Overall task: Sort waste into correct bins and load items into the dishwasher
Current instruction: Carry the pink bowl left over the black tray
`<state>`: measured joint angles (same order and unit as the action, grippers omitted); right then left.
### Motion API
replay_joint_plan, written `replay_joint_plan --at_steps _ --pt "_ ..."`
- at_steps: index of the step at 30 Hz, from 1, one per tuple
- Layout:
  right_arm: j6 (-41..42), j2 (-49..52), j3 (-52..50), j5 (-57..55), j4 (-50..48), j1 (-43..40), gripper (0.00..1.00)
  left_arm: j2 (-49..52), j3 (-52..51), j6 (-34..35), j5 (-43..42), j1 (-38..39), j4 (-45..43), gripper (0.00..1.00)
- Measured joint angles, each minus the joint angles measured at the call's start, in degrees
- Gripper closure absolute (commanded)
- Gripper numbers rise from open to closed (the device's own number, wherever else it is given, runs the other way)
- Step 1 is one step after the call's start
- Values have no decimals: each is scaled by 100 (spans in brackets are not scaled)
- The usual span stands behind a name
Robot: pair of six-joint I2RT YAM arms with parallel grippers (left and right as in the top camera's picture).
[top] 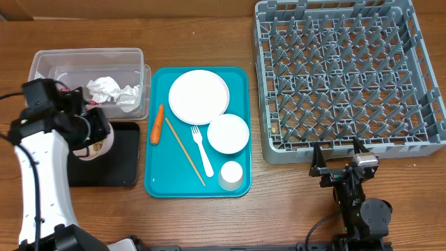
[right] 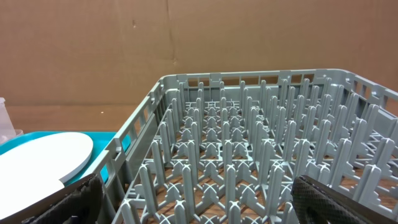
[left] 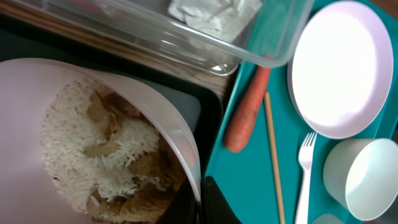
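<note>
Overhead: left claw (top: 93, 137) is clamped on the bowl (top: 92, 149), held tilted above the black tray (top: 124, 171) at the counter's 8 o'clock, probably to tip waste out.
Left wrist: rice scraps (left: 106, 149) lie inside the bowl, not yet dumped.
Right wrist: right claw (right: 208, 199) stands apart and empty, at the dish rack's (right: 236, 143) 6 o'clock edge.

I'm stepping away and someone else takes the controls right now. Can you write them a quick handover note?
Left pincer: shut on the rim of a bowl of rice scraps, held over the black tray.
Right pincer: open, holding nothing, in front of the dish rack.
Done: crumpled napkins lie in the clear tub.
On the teal tray: plate, second bowl, cup, fork, carrot, wooden stick.
Left: empty the scraps, bin carrot and stick, load all tableware; none is in the rack yet.
</note>
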<state>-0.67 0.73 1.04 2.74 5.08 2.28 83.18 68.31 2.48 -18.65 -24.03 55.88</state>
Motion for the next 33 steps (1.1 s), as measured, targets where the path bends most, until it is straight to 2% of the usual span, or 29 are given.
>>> replay_joint_plan --at_steps 12,16,25,33 --pt "0 0 0 -2 0 0 0 -2 -2 2 -734 -1241 -361 96" --pt "0 0 0 0 0 0 0 -2 -107 -72 -809 -1276 -761 96" --pt "2 0 0 0 0 0 0 11 -1132 -138 -1211 -1283 -1827 96" --pt "2 0 0 -2 2 0 0 20 -1213 -496 -2702 -1620 -1926 96"
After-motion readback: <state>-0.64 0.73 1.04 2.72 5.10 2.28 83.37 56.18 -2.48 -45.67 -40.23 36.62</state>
